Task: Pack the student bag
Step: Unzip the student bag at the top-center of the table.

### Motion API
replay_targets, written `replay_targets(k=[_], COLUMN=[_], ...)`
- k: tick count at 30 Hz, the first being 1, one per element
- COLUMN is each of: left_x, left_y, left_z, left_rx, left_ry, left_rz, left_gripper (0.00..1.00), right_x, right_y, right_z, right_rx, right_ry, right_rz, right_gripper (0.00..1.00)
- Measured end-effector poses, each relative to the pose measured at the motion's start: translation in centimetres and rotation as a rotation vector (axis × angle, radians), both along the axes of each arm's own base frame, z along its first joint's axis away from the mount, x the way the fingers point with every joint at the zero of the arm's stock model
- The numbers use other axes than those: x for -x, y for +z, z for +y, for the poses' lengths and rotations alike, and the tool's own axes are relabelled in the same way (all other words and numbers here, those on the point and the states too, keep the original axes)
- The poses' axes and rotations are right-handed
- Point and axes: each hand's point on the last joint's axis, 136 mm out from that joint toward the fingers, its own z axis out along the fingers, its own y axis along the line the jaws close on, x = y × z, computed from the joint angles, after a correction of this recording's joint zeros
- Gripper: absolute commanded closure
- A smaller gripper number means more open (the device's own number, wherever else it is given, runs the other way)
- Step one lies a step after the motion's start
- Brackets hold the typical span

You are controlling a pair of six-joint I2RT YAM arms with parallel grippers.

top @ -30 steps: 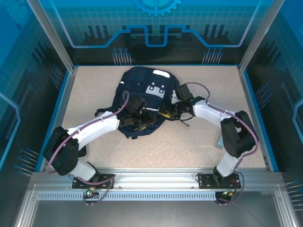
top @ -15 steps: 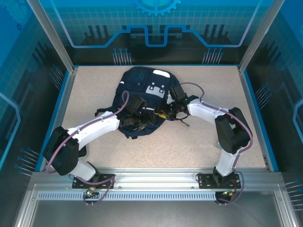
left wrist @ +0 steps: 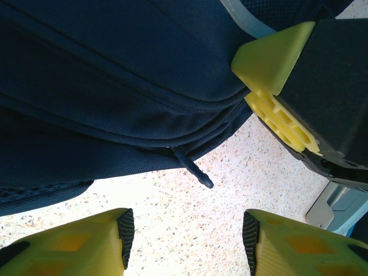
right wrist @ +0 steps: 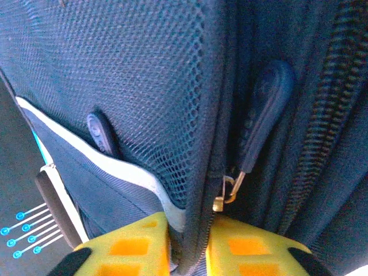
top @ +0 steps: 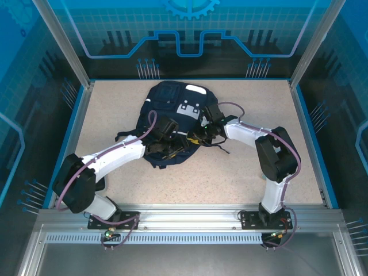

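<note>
One soft navy mesh-and-weave student bag (top: 168, 102), right jaws pinching its zipper seam, left jaws apart

from above, light fell bright and even on the speckled beige table top (top: 241, 172), and the arms threw only faint, soft shadows on it. the large navy-blue fabric backpack (top: 172, 100) read as a dark mass with little detail. the blue translucent side panels (top: 34, 115) at left and right were dim. in the left wrist view the table below the backpack's edge was blown out almost to white, and the yellow plastic fingertips (left wrist: 75, 244) of the left gripper (left wrist: 185, 247) were blurred. in the right wrist view the dark open-weave mesh (right wrist: 115, 75) was sharp mid-frame, the yellow pads (right wrist: 132, 250) of the right gripper (right wrist: 187, 256) were soft, and the lower left corner was dark.
</note>
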Motion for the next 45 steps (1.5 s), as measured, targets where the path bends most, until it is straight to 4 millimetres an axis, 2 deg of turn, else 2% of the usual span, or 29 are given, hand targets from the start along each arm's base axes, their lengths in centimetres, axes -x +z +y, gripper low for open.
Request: replay_targets(k=[7, 14, 19, 23, 27, 35, 39, 45], left_x=[0.1, 0.0, -0.6, -1.0, -1.2, -2.0, -2.1, -2.2], left_y=[-0.1, 0.4, 1.0, 1.2, 0.6, -0.7, -1.5, -1.9], left_z=[0.1, -0.3, -0.9, -1.1, -1.0, -1.0, -1.0, -0.7], left_rx=[-0.002, 0.033, 0.071, 0.075, 0.039, 0.005, -0.007, -0.044], left_ry=[0.000, 0.000, 0.017, 0.019, 0.024, 0.039, 0.039, 0.040], left_rz=[0.003, -0.018, -0.037, -0.059, -0.070, -0.078, -0.069, -0.082], left_gripper=[0.44, 0.43, 0.46, 0.52, 0.61, 0.68, 0.78, 0.99], right_x=[-0.1, -0.5, -0.5, -0.6, -0.6, -0.6, -0.6, -0.7], right_y=[0.9, 4.3, 4.9, 5.1, 5.2, 5.3, 5.3, 5.2], right_z=[0.4, 1.0, 1.4, 1.5, 1.6, 1.6, 1.6, 1.4], right_rx=[-0.042, -0.114, -0.143, -0.155, -0.160, -0.166, -0.166, -0.153], right_ry=[0.001, 0.007, 0.008, 0.004, 0.004, 0.003, 0.001, -0.005], right_rz=[-0.029, -0.100, -0.102, -0.099, -0.097, -0.094, -0.094, -0.098], right_gripper=[0.90, 0.92, 0.92, 0.93, 0.93, 0.93, 0.93, 0.94])
